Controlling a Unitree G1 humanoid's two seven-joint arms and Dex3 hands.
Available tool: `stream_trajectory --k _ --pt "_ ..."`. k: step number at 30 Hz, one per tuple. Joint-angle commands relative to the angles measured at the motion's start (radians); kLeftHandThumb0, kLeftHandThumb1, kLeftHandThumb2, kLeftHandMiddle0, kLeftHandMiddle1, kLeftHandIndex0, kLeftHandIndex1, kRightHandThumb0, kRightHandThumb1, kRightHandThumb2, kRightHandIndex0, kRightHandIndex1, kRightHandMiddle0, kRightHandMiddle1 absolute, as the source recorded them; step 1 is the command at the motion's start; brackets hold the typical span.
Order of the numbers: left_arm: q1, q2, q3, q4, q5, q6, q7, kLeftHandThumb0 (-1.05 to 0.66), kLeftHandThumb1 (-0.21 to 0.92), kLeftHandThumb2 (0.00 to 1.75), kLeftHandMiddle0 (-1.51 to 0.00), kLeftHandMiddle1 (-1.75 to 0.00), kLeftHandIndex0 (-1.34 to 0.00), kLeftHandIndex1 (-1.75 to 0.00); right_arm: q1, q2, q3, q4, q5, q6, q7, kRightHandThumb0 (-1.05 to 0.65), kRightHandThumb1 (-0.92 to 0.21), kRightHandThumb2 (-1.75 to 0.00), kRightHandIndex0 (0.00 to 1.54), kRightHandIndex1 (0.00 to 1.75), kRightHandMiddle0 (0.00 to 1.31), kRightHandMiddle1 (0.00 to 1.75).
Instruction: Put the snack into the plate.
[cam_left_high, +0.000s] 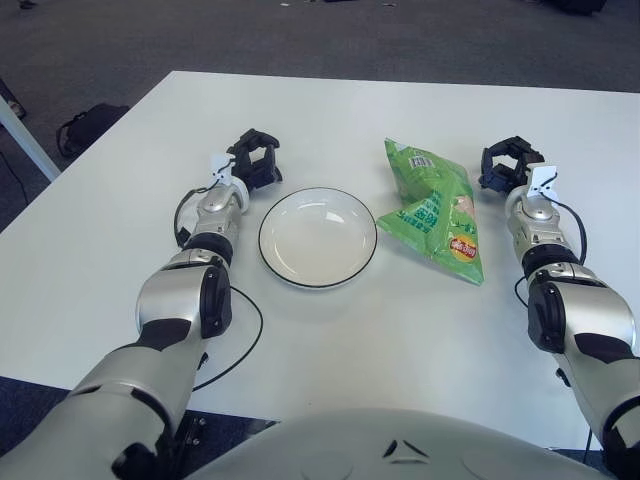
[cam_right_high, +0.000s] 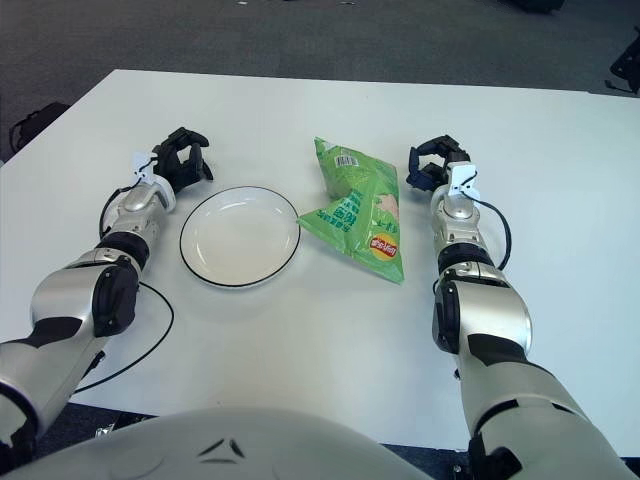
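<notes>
While both hands sit idle on the white table (cam_left_high: 120, 230), I see nothing grasped yet: the right hand (cam_left_high: 508, 164), at centre right of the frame, has its fingers loosely curled around empty air, and the left hand (cam_left_high: 254, 158), left of centre, is curled the same way, holding nothing. The snack (cam_left_high: 433, 207), a green crinkly bag, lies flat just right of the middle, its near-left edge touching or almost touching the rim of the plate (cam_left_high: 318, 238), which is empty with a dark line around it.

My worry is the bag itself. It looks puffed and slick, so I judge a three-finger pinch from the side could slide off or squash it. Because it lies so close to the plate, a clumsy push from the right hand could shove the plate toward the left hand instead of lifting the bag. It is also longer than the plate's well, so it may come to rest overhanging the rim and tip out.
</notes>
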Motion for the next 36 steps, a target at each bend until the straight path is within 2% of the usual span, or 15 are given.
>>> stream_trajectory --k 1,11,20,29,36 --pt "0.054 0.006 0.003 0.02 -0.006 0.02 -0.02 -0.44 0.45 1.15 -0.93 -1.75 -0.51 -1.75 0.071 0.039 0.003 0.046 -0.001 0.076 0.017 -0.43 -0.5 -1.09 0.89 1.75 0.47 1.75" --pt "0.063 0.008 0.002 0.014 -0.022 0.009 -0.039 -0.43 0.48 1.11 -0.89 -1.75 -0.48 -1.75 0.083 0.033 0.025 0.038 -0.031 0.051 -0.021 -0.43 -0.49 -1.09 0.91 1.75 0.48 1.75" --pt "0.07 0.023 0.015 0.01 -0.038 0.019 -0.032 -0.43 0.5 1.09 -0.88 -1.75 -0.47 -1.75 0.083 0.017 0.102 0.005 -0.12 0.004 -0.154 -0.44 -0.44 -1.16 0.98 1.75 0.52 1.75" --pt "0.091 0.036 0.026 -0.003 -0.062 0.004 -0.076 -0.43 0.48 1.11 -0.9 -1.75 -0.48 -1.75 0.083 -0.006 0.161 -0.065 -0.189 -0.04 -0.227 -0.45 -0.41 -1.2 1.0 1.75 0.54 1.75" --pt "0.125 0.054 0.026 -0.023 -0.078 -0.019 -0.111 -0.43 0.47 1.12 -0.92 -1.75 -0.49 -1.75 0.087 -0.05 0.213 -0.153 -0.26 -0.098 -0.252 -0.46 -0.4 -1.21 1.02 1.75 0.55 1.75"
